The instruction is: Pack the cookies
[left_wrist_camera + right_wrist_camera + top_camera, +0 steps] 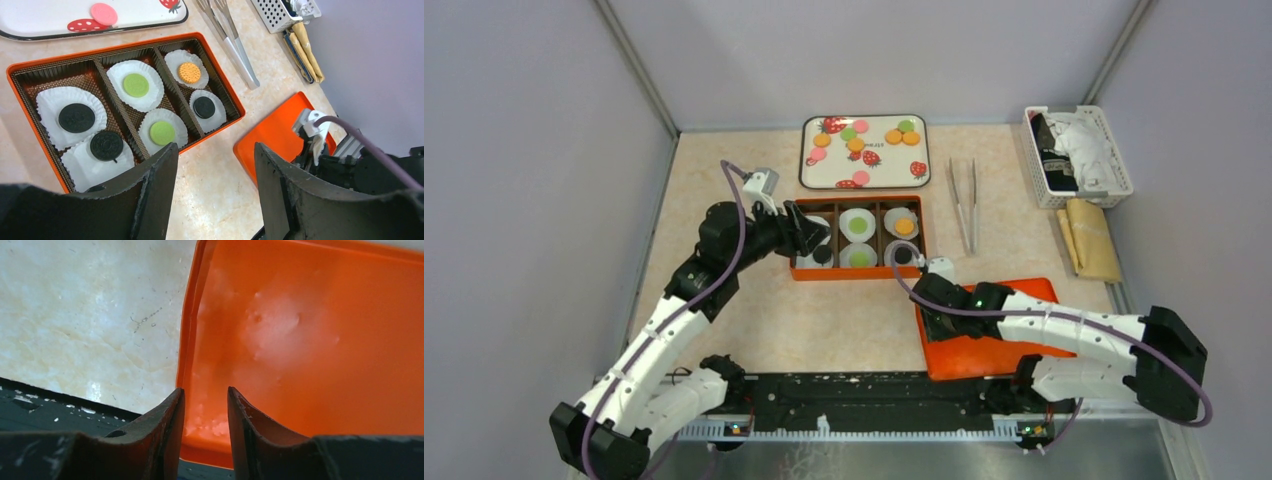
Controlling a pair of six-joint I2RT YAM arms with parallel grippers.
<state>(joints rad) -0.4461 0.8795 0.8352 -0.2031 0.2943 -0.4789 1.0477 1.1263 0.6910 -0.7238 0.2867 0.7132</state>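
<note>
Left hand [215,146] hangs wide and empty over the left edge of the box [864,274], while the right hand [205,390] sits at the lid [964,358].

From the left, all six paper cups [50,102] in the box hold cookies [136,85]: two black, two green, then an orange and a black. Filling looks done, though more cookies lie loose on the tray [889,172] just beyond the box. Right of the box and nearer, the orange lid lies flat on the tabletop [824,320]. The right hand's fingers are narrow and set either side of the lid's near-left rim; whether they already pinch it cannot be told. The step in hand appears to be closing the box. The next move calls for a firm grip on that rim, a level lift, and a carry left and far once the left hand is clear.
</note>
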